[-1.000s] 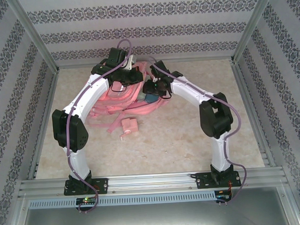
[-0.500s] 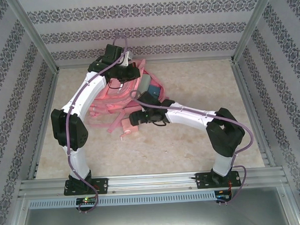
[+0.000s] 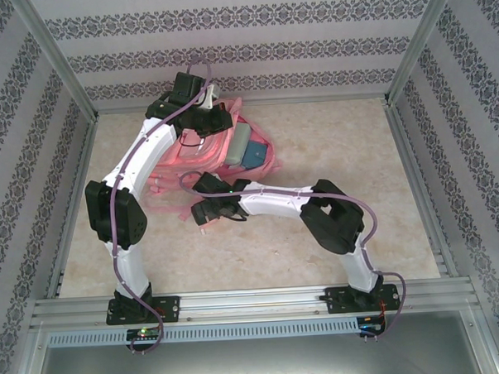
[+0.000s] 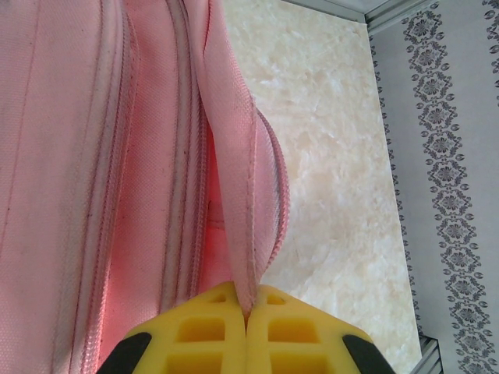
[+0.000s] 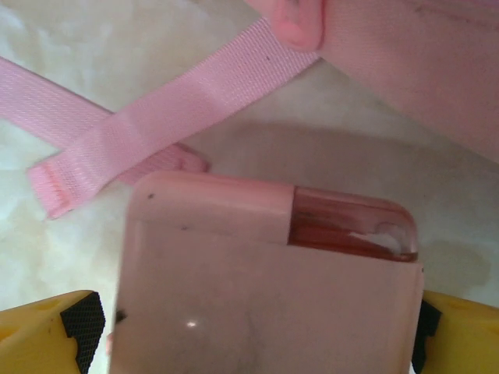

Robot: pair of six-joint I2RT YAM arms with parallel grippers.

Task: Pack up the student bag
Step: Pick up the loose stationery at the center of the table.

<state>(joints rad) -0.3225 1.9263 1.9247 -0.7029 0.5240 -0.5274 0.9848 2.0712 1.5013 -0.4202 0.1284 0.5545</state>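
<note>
Pinching a folded seam of the large pink fabric student bag (image 3: 200,156), at the far middle of the pale marbled table (image 3: 339,142), with the left gripper (image 4: 245,315) clamped tight and its yellow pads flat together on the cloth. No change there from a second ago.

Swung away meanwhile with the right gripper (image 5: 253,335): off the bag's mouth, back toward the near left, down over the small pale pink rectangular hard case (image 5: 257,257), seen uncovered earlier beside the straps. Now straddling that case with jaws spread wide, one yellow finger on each side. Contact between pads and case: cannot tell. Uncovered by that move, in the bag's open top: a blue flat item (image 3: 255,154) and a grey-green flat item (image 3: 239,140) just beside it.

Crossing the table just beyond the case, a flat woven pink strap (image 5: 179,109), stitched end toward the left. Bag cloth close at the upper right of the right wrist view.

Crowded at the far side, with the bag near the patterned back wall (image 3: 244,55). Bare tabletop across the whole right half, up to the aluminium side rail (image 3: 416,180), and along the near strip between the case and the arm bases.
</note>
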